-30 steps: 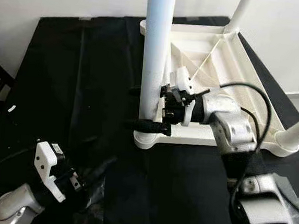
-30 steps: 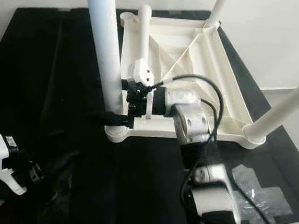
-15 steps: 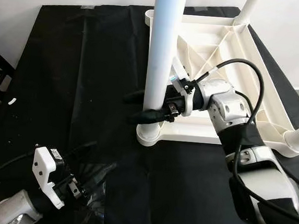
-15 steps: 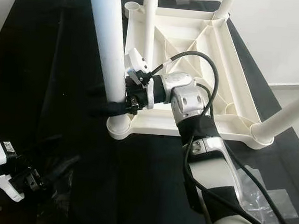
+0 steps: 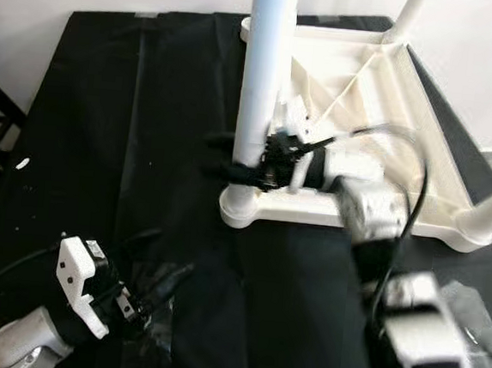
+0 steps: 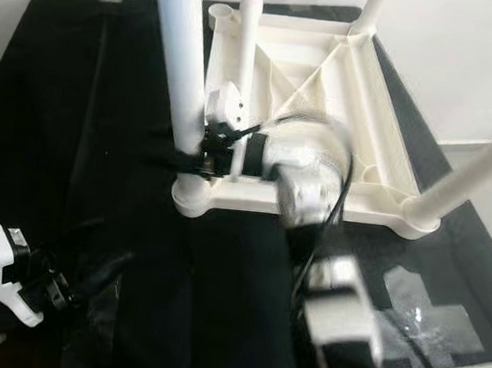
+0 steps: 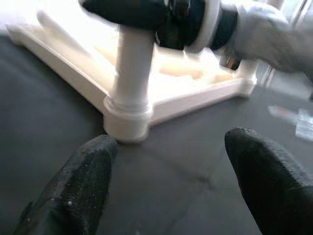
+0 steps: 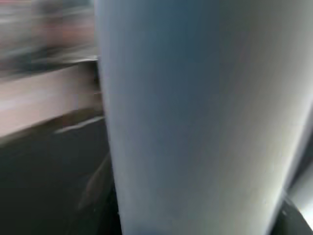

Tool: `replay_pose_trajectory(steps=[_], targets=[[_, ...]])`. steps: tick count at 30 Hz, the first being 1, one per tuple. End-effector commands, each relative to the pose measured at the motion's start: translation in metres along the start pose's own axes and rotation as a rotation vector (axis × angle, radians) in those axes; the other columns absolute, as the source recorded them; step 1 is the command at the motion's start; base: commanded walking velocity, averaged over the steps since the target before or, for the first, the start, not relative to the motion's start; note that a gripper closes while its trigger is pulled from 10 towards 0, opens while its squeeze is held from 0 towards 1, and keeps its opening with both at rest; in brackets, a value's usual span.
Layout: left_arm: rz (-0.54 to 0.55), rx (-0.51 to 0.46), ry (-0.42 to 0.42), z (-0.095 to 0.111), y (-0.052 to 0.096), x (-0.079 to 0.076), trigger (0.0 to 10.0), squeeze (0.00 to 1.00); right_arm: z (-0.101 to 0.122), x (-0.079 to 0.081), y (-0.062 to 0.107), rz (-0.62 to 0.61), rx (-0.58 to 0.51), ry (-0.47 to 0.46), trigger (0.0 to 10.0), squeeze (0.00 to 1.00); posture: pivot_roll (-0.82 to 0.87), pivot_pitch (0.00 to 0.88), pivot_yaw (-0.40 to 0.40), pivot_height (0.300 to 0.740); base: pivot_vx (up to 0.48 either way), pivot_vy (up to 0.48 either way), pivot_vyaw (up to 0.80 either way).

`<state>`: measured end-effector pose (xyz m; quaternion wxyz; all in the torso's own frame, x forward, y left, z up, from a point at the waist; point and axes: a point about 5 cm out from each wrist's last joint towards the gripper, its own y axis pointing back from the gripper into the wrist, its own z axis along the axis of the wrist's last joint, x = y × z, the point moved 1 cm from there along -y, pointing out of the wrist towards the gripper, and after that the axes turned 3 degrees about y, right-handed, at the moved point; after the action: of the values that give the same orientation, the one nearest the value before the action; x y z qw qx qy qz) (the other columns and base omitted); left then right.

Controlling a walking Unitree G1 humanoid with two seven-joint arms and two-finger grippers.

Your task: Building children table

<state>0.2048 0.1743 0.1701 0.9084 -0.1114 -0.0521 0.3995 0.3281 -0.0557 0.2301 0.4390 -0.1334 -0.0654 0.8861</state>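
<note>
The white children's table (image 5: 381,118) lies upside down on a black cloth (image 5: 131,122), legs pointing up. The right hand (image 5: 234,167) is clamped around the near-left leg (image 5: 261,91), just above that leg's socket at the tabletop's corner. A loose leg (image 6: 245,72) lies across the underside, behind the gripped leg. The left hand (image 7: 171,181) hovers over the cloth nearer the robot than that corner, fingers (image 7: 83,181) spread apart, holding nothing.

Upturned table (image 5: 421,156) on cloth (image 5: 103,137); leg (image 5: 262,82) at near-left corner.
</note>
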Motion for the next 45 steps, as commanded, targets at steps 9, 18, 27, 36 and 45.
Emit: replay_pose_trajectory(steps=[9,18,27,36,45], targets=[[0.013,0.044,0.02,-0.013,0.004,0.01,10.0,0.0,-0.05,0.039,0.021,0.108,0.205,-0.01,0.0,0.0,-0.09,0.211,-0.042,0.74,0.0,0.0,0.0],[0.031,0.034,0.01,-0.013,0.003,0.014,10.0,0.0,-0.017,0.048,0.012,0.439,0.078,-0.085,10.0,1.0,-0.09,0.208,-0.04,0.74,0.0,0.0,0.0],[0.021,0.032,0.02,-0.011,0.004,0.01,10.0,0.0,0.014,0.025,0.013,0.997,0.036,0.1,10.0,0.0,-0.06,0.239,-0.037,0.74,0.0,0.0,0.0],[0.01,0.039,0.028,-0.008,0.008,0.005,10.0,0.0,0.042,-0.009,-0.021,1.1,0.012,0.036,10.0,0.0,-0.03,0.27,-0.034,0.74,0.0,0.0,0.0],[0.016,0.05,0.026,-0.007,0.012,0.003,10.0,0.0,0.045,-0.018,-0.021,1.217,0.074,-0.082,0.0,0.0,0.01,0.279,-0.032,0.74,0.0,0.0,0.0]])
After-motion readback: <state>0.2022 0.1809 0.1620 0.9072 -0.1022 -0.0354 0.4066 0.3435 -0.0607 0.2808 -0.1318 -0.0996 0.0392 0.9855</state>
